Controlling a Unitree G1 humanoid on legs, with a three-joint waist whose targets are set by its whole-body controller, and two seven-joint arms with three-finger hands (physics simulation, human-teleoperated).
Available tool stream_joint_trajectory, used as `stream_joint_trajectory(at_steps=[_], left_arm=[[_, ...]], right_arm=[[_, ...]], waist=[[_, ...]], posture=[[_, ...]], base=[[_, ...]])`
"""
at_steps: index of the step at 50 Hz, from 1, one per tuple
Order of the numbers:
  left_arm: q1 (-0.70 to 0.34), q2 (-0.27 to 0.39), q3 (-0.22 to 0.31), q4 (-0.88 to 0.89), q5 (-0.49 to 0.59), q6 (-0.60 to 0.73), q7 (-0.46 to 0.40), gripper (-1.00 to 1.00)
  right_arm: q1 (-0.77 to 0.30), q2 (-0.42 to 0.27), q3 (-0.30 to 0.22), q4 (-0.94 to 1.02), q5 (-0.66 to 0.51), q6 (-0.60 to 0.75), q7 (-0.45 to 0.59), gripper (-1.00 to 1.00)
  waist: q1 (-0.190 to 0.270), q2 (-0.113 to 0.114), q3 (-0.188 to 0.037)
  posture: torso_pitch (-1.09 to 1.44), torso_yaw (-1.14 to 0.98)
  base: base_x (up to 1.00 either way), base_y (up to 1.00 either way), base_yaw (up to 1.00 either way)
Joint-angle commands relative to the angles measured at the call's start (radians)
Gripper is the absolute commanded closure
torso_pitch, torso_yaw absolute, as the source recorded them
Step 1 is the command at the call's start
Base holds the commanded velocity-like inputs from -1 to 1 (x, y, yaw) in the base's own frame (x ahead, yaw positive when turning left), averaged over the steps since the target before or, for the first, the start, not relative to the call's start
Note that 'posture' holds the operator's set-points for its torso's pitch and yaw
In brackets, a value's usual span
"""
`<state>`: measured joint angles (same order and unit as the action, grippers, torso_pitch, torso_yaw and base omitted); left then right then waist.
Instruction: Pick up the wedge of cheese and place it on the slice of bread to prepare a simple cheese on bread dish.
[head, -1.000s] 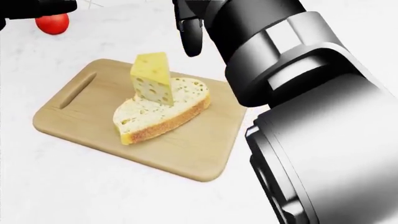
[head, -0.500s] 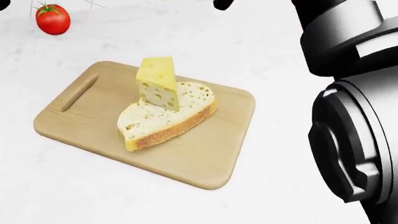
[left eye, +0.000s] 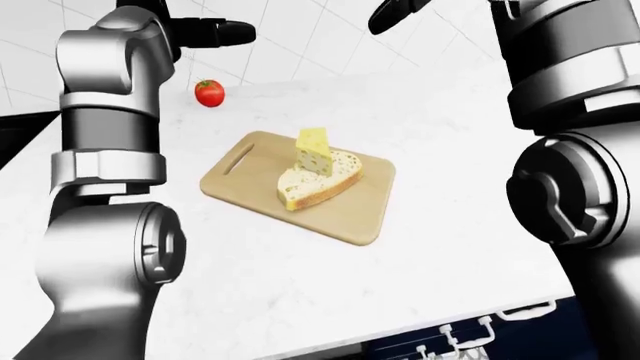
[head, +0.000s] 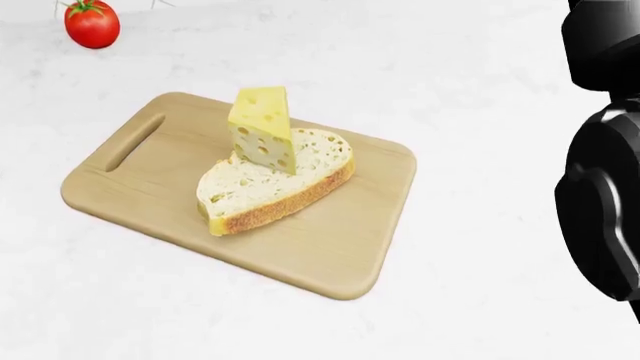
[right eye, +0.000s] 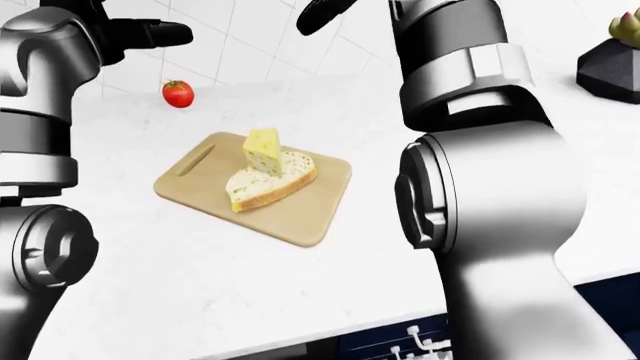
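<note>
The yellow wedge of cheese (head: 262, 127) stands upright on the top end of the slice of bread (head: 270, 184). The bread lies on a wooden cutting board (head: 320, 255). Nothing touches the cheese. My right hand (left eye: 395, 13) is raised high above the board at the top of the left-eye view. Its dark fingers are stretched out and empty, partly cut off by the frame edge. My left hand (left eye: 225, 34) is held up at the top left, fingers extended and empty, above the tomato.
A red tomato (head: 92, 22) lies on the white counter to the upper left of the board. My right forearm (head: 605, 210) fills the right side of the head view. A dark faceted pot (right eye: 610, 56) stands at the far right. The counter edge (left eye: 400, 330) runs along the bottom.
My right hand has lifted up and away from the cheese and left the head view. The cheese stays on the bread. The head view has shifted slightly.
</note>
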<state>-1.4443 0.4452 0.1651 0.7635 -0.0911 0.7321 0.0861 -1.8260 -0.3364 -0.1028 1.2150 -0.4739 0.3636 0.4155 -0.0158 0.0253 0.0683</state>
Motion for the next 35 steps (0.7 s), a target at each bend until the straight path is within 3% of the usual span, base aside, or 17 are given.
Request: stream_joint_trajectory(at_steps=[1,13,35], left_arm=[[-0.045,0.013,0.004,-0.05,-0.002,-0.012,0.002,-1.0],[-0.092,0.016,-0.005,-0.128,0.0,0.055,0.015,-1.0],[-0.174,0.025,-0.009,-0.189,0.013,0.147,0.008,-1.0]], right_arm=[[-0.057,-0.02,0.002,-0.05,0.015,-0.011,-0.01,-1.0],[-0.118,-0.068,0.022,-0.099,0.033,0.045,0.011,-1.0],[-0.191,-0.077,0.039,-0.126,0.008,0.095,0.049,-1.0]], waist=[[0.0,0.002,-0.037],[0.002,-0.003,-0.028],[0.0,-0.001,-0.018]], posture=[[0.0,0.0],[0.0,0.0],[0.0,0.0]], base=[[0.0,0.0,0.0],[0.0,0.0,0.0],[0.0,0.0,0.0]])
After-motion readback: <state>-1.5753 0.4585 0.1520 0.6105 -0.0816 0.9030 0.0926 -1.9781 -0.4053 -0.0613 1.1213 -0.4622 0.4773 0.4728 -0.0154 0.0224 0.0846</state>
